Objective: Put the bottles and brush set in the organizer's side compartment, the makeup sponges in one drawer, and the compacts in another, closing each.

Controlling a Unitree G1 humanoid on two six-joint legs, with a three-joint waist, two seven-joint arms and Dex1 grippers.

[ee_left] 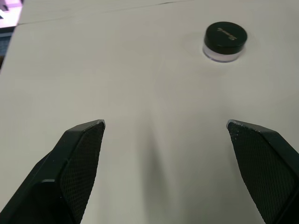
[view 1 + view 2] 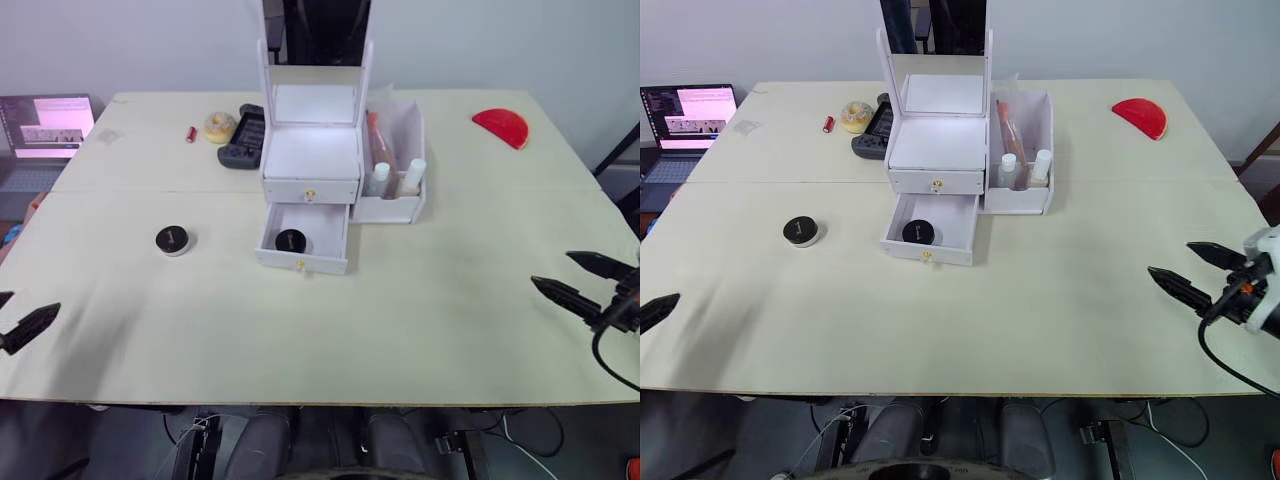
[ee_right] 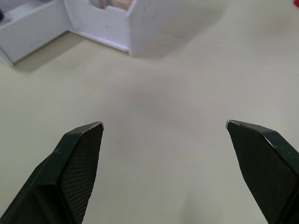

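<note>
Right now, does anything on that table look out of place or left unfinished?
One black compact sits alone on the table, left of the organizer, while its twin already lies in the lower drawer, which hangs open. Nothing looks spilled or damaged.

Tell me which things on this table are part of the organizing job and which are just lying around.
Job: white organizer; black round compact in its open lower drawer; second black compact on the table; white-capped bottles in the side compartment.

Lying about: red half-round object; black controller; laptop.
</note>
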